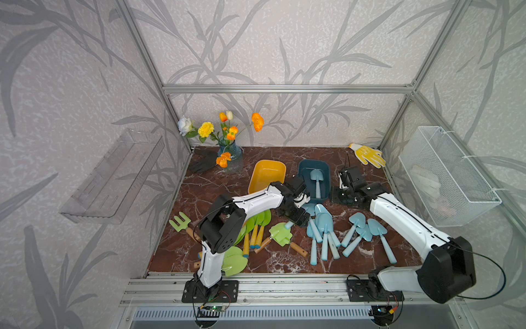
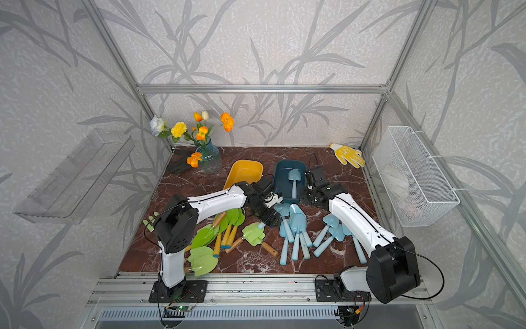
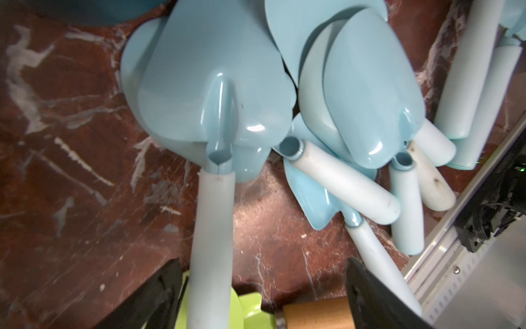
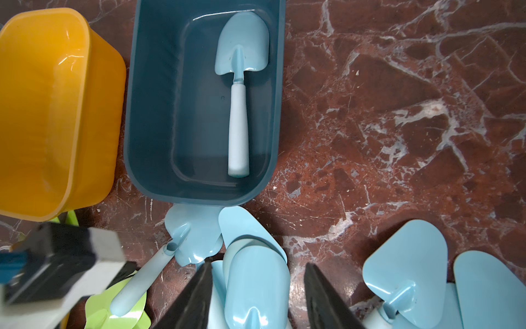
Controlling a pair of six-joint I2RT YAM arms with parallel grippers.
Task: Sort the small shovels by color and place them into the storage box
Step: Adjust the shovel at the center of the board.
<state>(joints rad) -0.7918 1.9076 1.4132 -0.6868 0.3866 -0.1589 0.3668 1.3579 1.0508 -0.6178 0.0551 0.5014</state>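
Observation:
Several pale blue shovels [image 1: 323, 228] lie in loose piles mid-table, and green-bladed shovels [image 1: 256, 225] with wooden handles lie to their left. My left gripper [image 1: 297, 220] [image 3: 263, 299] is open low over the table. The handle of one blue shovel [image 3: 212, 242] lies between its jaws, close to one finger, above a green blade [image 3: 242, 310]. The dark blue storage box [image 1: 306, 171] holds one blue shovel [image 4: 239, 85]. The yellow storage box [image 1: 267, 173] beside it holds nothing. My right gripper [image 1: 340, 198] [image 4: 259, 302] is open beside the blue box, above a blue blade [image 4: 256, 282].
A green fork [image 1: 180, 220] lies at the left edge. A glass vase of flowers [image 1: 230, 156] and a black glove [image 1: 203, 163] sit at the back left, a yellow glove [image 1: 368, 155] at the back right. A wire basket [image 1: 447, 176] hangs on the right wall.

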